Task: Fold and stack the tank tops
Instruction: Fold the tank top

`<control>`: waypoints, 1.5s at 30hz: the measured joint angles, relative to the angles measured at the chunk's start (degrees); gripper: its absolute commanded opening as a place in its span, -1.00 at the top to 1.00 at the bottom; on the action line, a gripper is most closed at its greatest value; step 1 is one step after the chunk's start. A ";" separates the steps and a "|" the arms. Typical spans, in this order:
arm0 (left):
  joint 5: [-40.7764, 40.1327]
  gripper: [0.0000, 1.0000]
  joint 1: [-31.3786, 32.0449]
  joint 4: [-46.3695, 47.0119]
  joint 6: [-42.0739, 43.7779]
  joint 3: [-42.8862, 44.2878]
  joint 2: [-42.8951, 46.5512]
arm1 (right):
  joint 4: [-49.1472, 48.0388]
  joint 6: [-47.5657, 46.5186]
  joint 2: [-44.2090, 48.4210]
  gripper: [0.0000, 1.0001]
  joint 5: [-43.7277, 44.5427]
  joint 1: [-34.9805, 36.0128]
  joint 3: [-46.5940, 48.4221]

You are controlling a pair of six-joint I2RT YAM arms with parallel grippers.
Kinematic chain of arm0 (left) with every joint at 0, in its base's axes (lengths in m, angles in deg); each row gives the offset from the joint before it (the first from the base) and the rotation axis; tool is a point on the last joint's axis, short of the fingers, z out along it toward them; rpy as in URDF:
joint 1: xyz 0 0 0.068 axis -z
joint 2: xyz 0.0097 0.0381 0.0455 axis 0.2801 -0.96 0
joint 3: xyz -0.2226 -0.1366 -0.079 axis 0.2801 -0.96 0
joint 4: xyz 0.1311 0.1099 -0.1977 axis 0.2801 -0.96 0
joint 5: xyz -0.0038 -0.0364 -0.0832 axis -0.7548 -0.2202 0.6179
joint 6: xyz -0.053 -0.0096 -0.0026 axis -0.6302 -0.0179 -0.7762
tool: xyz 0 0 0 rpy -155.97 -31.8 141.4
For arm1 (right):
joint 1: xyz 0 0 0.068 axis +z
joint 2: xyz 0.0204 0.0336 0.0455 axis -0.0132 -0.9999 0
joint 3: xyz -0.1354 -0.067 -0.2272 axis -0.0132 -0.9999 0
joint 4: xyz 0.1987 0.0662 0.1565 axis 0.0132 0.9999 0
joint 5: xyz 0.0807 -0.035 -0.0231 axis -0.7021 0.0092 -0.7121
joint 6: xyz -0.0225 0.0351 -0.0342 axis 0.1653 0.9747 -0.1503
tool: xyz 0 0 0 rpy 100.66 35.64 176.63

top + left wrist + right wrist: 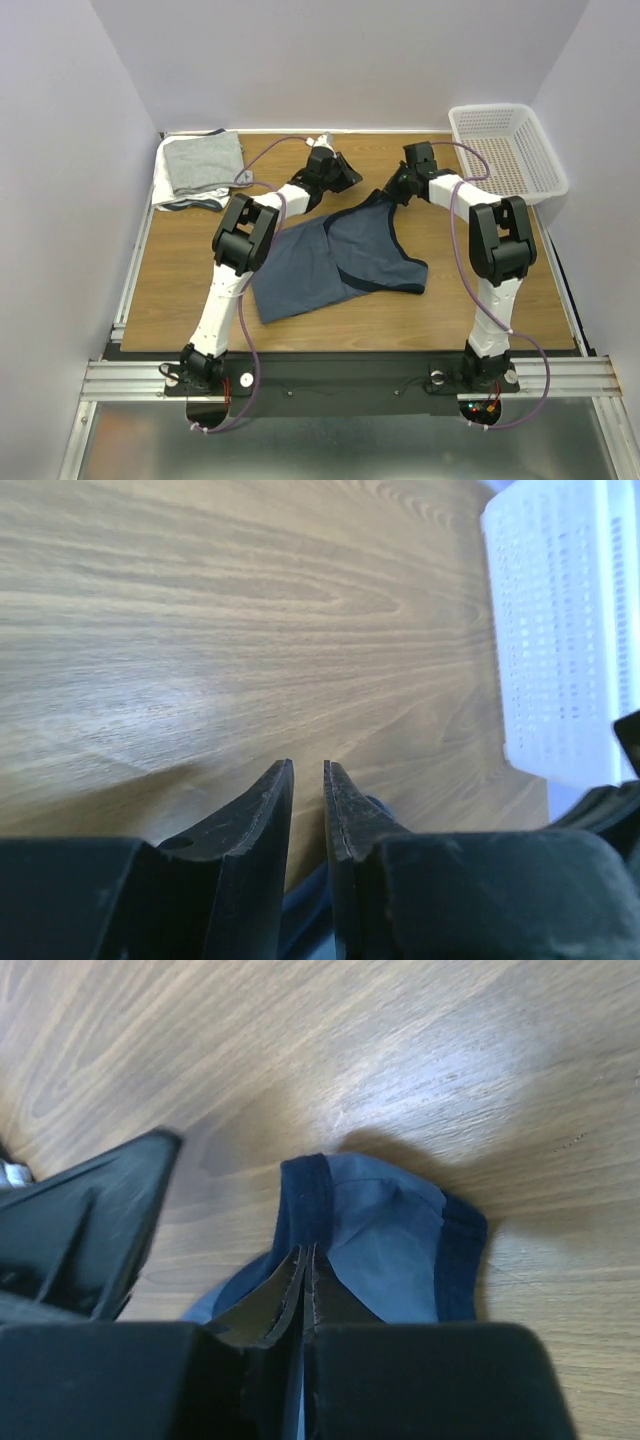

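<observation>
**Right arm**: you are reaching it up from its base at the near edge of the bench. The elbow is bending over the right half and the forearm is angling back inward toward the far centre. The right gripper is clamping the slate-blue tank top. In the wrist view its fingers are meeting with no gap, pinching the cloth just behind a navy-trimmed edge. In the overhead view that pinched part is rising off the wood in a peak. The rest of the top is lying flat mid-bench, one part folded over another, its lighter end pointing toward the near edge.

**Left arm**: you are running it up from its base, with the elbow raised over left-centre. The forearm is stretching toward the far centre and the wrist is turning toward the right arm. The left gripper is standing slightly parted, with a narrow slit between the fingers. Nothing is sitting between the tips and bare wood is showing beyond them. A sliver of blue cloth is showing low by the fingers. The two grippers are sitting near each other, apart.

**Other items:** the stack of grey and white tank tops is lying at the far left corner, well apart from both grippers. The white perforated basket is sitting at the far right corner.
</observation>
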 measured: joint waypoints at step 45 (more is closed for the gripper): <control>6.56 0.43 5.73 1.18 2.47 -0.85 -3.10 | -1.60 -1.03 2.14 0.30 4.33 -2.12 -5.62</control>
